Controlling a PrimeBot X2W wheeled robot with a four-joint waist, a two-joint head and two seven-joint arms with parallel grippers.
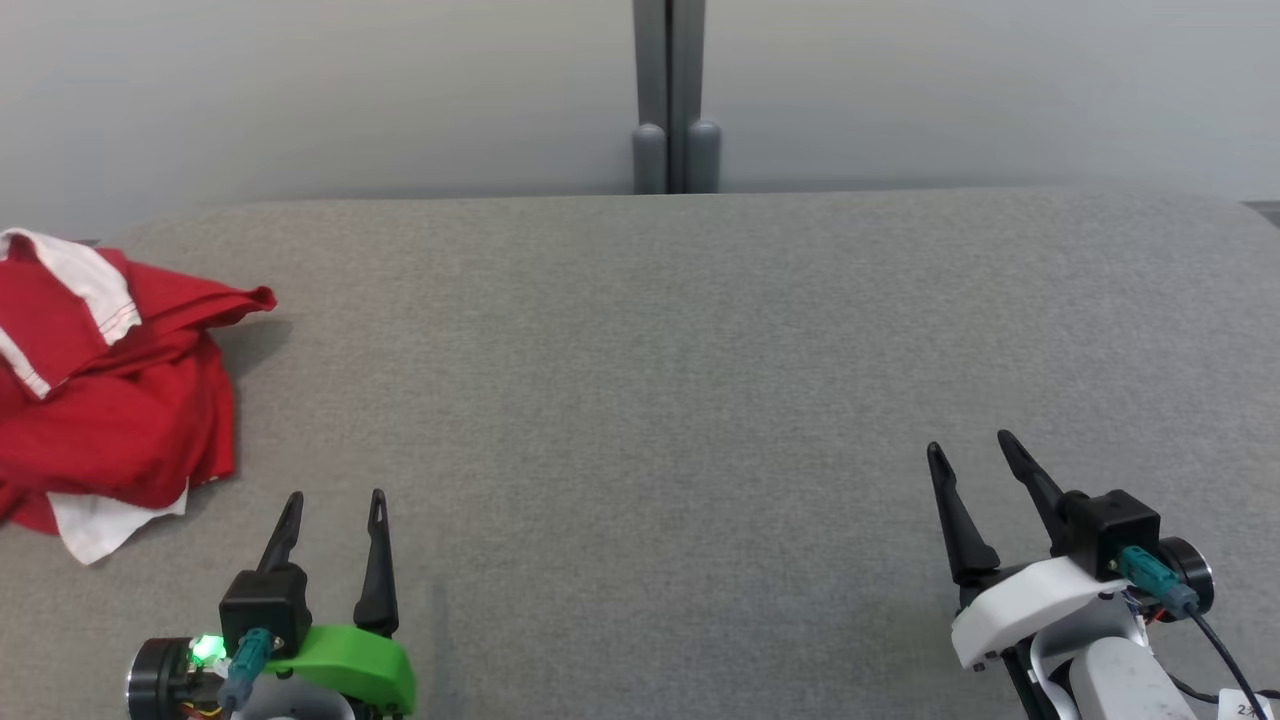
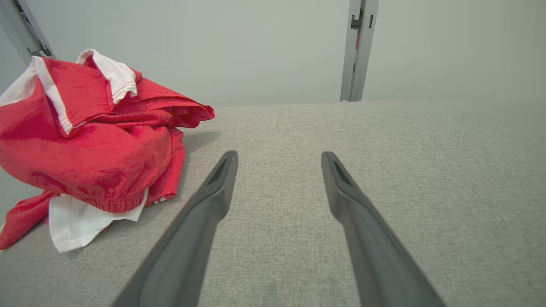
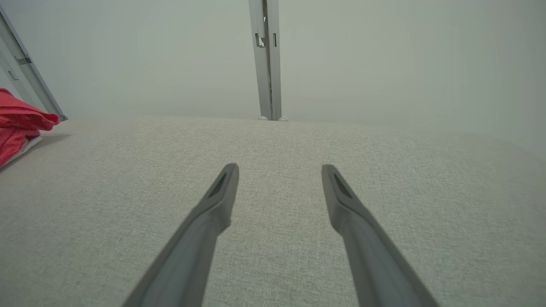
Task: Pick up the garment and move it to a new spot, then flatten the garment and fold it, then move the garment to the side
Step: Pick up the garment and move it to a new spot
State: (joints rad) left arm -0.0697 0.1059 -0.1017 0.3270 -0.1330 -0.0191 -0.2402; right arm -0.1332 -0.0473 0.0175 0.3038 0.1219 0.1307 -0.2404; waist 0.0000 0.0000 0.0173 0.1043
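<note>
A crumpled red garment [image 1: 110, 400] with white trim lies in a heap at the far left of the grey fabric-covered counter [image 1: 650, 400], its left part cut off by the edge of the head view. A white cuff or hem folds over its top, and a white flap sticks out from under its near edge. It casts a soft shadow on the cloth to its right.

Just right of the heap and nearer the robot, the left hand [image 1: 336, 497] hovers low over the counter on its green mount. Its 2 dark fingers [image 2: 213, 200] are spread well apart with bare fabric between them, and they grip nothing. They are near the garment but not touching it.

The middle of the counter is plain grey cloth. Behind its far edge a grey post [image 1: 669, 95] stands against the pale wall [image 1: 300, 90].

At the lower right, well apart from the garment, the right hand [image 1: 968, 443] sits on its white mount, its 2 fingers likewise parted and empty, tilted slightly leftward in the head view.
</note>
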